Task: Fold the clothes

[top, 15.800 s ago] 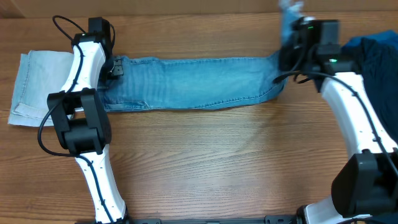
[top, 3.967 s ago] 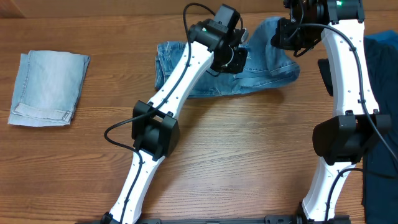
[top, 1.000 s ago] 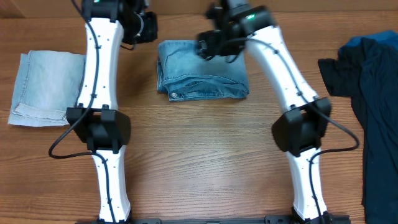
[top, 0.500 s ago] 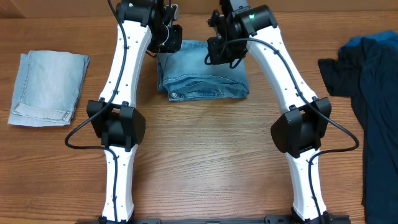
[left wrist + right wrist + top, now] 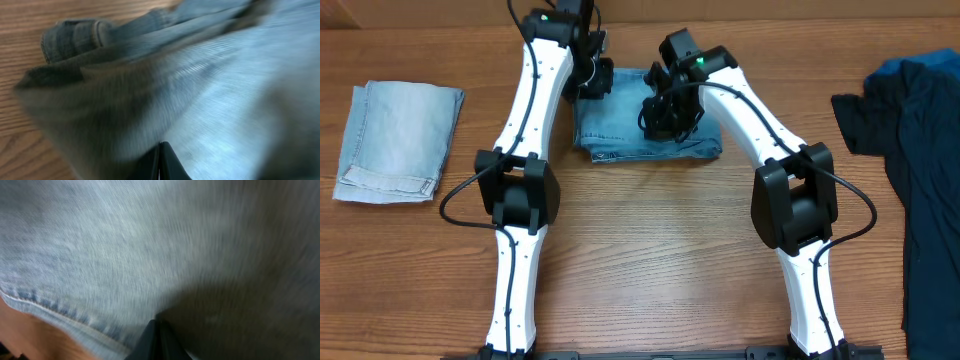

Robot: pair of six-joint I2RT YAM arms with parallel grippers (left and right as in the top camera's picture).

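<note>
At the far left of the worktop (image 5: 650, 270), the paler washed-blue pair (image 5: 398, 140) lies folded in a neat packet, well apart from the action, so that one looks done. Moving in, the left end effector (image 5: 592, 78) is down at the upper left corner of the mid-blue jeans (image 5: 615, 125). Its wrist camera is blurred but shows fingertips (image 5: 167, 165) drawn together to a thin seam against the denim. The jeans themselves sit folded into a compact rectangle at the centre back of the worktop. The right end effector (image 5: 667, 112) is pressed on top of them, its tips likewise together, with no cloth visibly pinched. This reads as patting flat, with the second garment nearly finished. Far right, the dark navy pieces (image 5: 910, 150) lie heaped and unfolded, the main work left.
</note>
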